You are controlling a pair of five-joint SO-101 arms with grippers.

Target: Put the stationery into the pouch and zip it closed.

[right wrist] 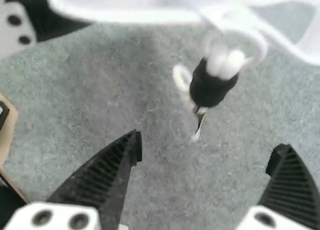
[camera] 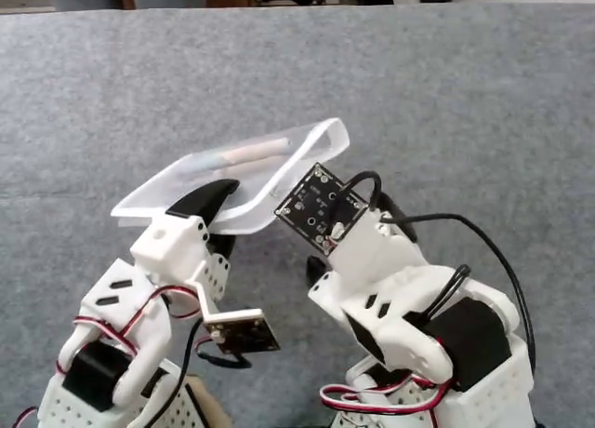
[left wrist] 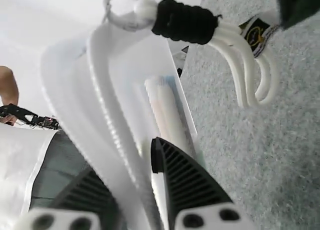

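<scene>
Pinching translucent plastic pouch [camera: 232, 172] in left gripper [left wrist: 127, 157] above grey table [camera: 465, 93], pale stationery [left wrist: 165, 110] inside. Holding right gripper [right wrist: 207, 145] open before black-wrapped zipper pull [right wrist: 210, 85]; likely needing centring, then pulling straight along zip.

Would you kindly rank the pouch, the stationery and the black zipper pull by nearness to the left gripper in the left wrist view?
1. pouch, held in the left gripper.
2. stationery, inside the pouch.
3. black zipper pull, at the pouch's far end.

Bright even light, faint soft shadows on grey table [camera: 465, 93], pouch [left wrist: 120, 80] glaring white up close
</scene>
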